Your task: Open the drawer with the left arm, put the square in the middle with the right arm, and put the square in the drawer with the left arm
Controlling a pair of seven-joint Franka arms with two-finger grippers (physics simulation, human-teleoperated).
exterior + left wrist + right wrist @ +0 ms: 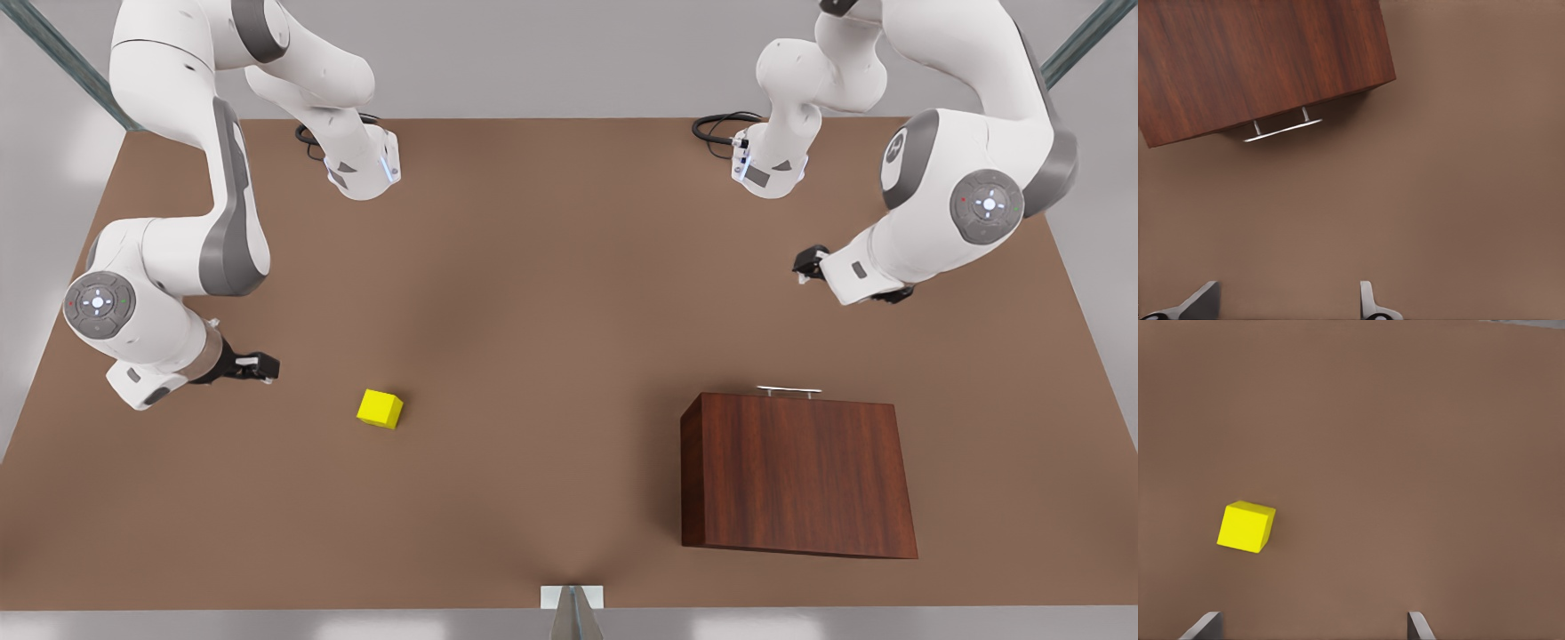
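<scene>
The drawer sits shut in the dark wood-grain cabinet (796,471), its silver bar handle (789,389) facing the far side of the table. My left gripper (809,264) hovers beyond that handle on the front view's right. In its wrist view the left gripper (1285,303) is open and empty, with the handle (1282,130) some way ahead. The yellow square (380,408) lies on the brown tabletop on the front view's left. My right gripper (263,366) hangs just to its left, apart from it. In its wrist view the right gripper (1311,628) is open, and the square (1245,527) lies ahead and off to one side.
The brown tabletop (551,356) stretches bare between the square and the cabinet. Both arm bases (364,169) (769,169) stand at the far edge. A small white mount (572,597) sits at the near edge.
</scene>
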